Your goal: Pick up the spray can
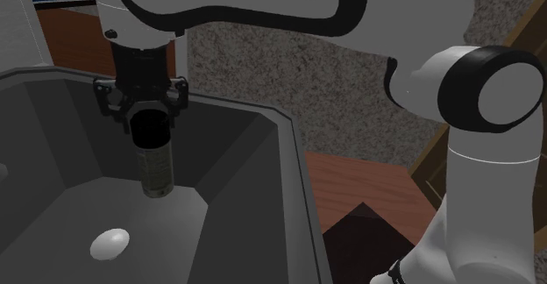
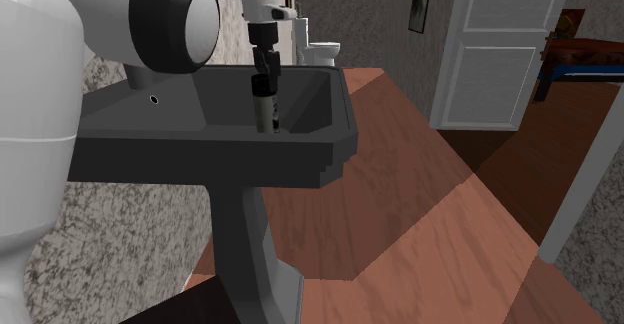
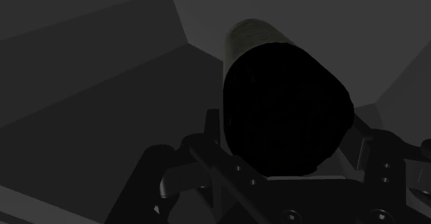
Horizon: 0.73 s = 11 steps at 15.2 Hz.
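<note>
While upright, can (image 1: 158, 170) between fingers (image 3: 209, 129) (snug)

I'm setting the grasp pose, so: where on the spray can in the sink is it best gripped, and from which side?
Take the spray can by its black top end, coming straight down from above. It stands upright deep in the grey sink, whose steep walls bar a sideways approach, and the gripper is above it, in line with its axis.
</note>
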### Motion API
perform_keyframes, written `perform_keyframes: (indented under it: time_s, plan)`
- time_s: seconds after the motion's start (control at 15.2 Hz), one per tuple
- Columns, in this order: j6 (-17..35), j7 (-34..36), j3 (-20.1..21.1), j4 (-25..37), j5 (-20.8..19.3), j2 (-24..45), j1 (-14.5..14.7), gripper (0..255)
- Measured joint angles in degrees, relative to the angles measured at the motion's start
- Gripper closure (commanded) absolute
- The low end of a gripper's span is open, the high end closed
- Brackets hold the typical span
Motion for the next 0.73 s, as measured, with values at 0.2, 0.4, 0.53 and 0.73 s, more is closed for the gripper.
perform_keyframes:
  time_s: [0.2, 0.4, 0.53, 0.73]
  plan:
    - [-3.08, -0.19, -0.11, 4.22, -0.47, 1.1, 1.03, 255]
    - [-5.59, -0.39, -0.1, 7.02, -0.6, 1.33, 1.62, 255]
    - [-7.64, -0.44, -0.23, 10.11, -1.07, 2.34, 2.55, 255]
    - [-10.87, -0.74, -0.5, 15.11, -1.85, 4.05, 4.01, 255]
